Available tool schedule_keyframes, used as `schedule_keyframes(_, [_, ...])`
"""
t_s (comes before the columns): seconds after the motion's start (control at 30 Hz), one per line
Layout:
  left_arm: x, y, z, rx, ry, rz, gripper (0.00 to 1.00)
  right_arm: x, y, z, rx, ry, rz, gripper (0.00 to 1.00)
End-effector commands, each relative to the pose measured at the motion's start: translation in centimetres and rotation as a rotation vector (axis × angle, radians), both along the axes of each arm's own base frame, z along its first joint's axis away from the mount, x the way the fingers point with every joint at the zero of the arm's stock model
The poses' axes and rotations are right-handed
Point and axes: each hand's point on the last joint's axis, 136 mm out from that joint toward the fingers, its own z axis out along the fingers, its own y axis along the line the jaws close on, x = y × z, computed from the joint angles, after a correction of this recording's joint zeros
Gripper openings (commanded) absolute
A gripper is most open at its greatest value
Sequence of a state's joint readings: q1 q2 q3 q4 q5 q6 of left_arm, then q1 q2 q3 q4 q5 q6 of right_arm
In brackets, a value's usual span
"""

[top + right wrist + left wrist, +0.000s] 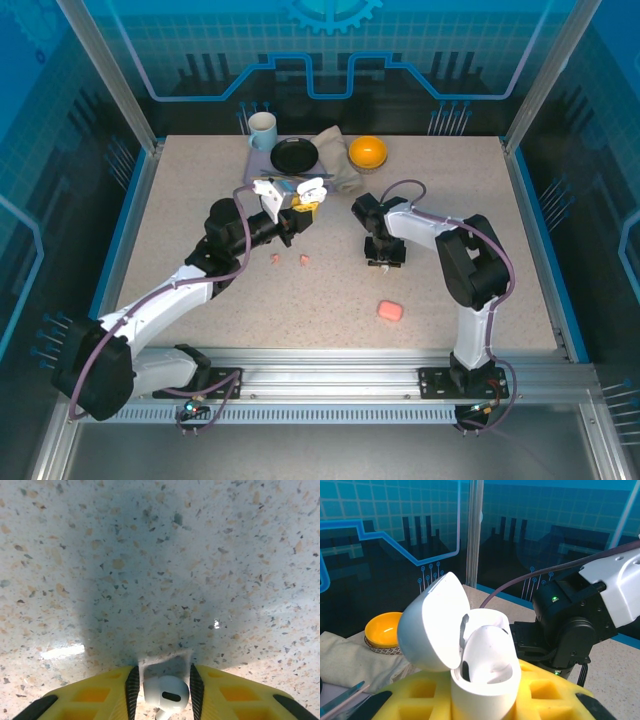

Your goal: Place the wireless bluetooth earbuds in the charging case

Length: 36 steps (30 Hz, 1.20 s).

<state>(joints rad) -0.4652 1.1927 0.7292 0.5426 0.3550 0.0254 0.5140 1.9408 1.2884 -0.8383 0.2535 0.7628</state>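
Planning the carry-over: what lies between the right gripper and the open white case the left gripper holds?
Top view: bare tabletop between the right gripper and the white case; the pink earbuds sit left of that line.

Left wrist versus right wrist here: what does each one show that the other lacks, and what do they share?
Left wrist: the open white charging case gripped in the left end effector, with the orange bowl, cloth and right arm behind. Right wrist: a white earbud sitting within the right end effector. Shared: yellow fingers and speckled tabletop.
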Motion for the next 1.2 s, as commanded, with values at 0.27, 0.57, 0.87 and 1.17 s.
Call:
schedule_keyframes(0.27, [0.5, 0.4, 2.0, -0.019, -0.038, 0.017, 0.0, -0.4, -1.7, 0.1, -0.012, -0.005, -0.04, 0.28])
schedule_keyframes(0.57, [0.4, 0.4, 2.3, -0.021, -0.043, 0.017, 0.0, 0.5, -1.7, 3.2, 0.032, -0.104, -0.037, 0.26])
schedule_keyframes(0.87, [0.2, 0.2, 2.7, -0.028, -0.042, -0.002, 0.0, 2.6, -0.9, 12.2, 0.167, -0.394, 0.007, 0.27])
schedule_keyframes(1.17, [0.0, -0.9, 3.7, -0.054, -0.024, -0.068, 0.0, 4.1, 0.4, 28.5, 0.388, -0.861, 0.145, 0.28])
